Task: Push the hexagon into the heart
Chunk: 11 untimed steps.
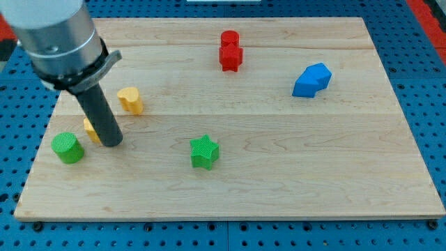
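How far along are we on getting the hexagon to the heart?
Done: nothing yet; the yellow hexagon and yellow heart sit apart. In hand: my tip is against the hexagon, partly hiding it. Left: push it toward the view's upper right into the heart.

The wooden board [279, 174] has eight small blocks on it. Two red blocks sit near the view's top, two blue blocks [311, 79] at the right, and a green star [204, 152] in the middle. On the left are a yellow heart [130, 100], a green round block [67, 148], and a yellow block [90, 128] partly hidden by the dark rod.
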Tool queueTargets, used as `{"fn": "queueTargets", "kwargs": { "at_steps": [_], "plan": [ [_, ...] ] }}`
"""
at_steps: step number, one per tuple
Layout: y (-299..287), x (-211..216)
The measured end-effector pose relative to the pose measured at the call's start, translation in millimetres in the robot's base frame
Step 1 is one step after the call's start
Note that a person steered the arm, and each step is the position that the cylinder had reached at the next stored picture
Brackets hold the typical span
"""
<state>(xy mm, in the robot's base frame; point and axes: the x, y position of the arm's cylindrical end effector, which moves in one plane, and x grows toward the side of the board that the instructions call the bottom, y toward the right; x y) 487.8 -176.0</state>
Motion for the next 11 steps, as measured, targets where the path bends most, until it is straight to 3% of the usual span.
{"fn": "queueTargets", "kwargs": {
  "at_steps": [1, 2, 3, 4, 5, 7, 8, 10, 11],
  "plan": [
    [-5, 25],
    [-48, 33],
    [-66, -3],
    [-4, -13],
    [1, -61],
    [9, -8],
    [57, 6],
    [43, -76],
    [71, -76]
  ]
}}
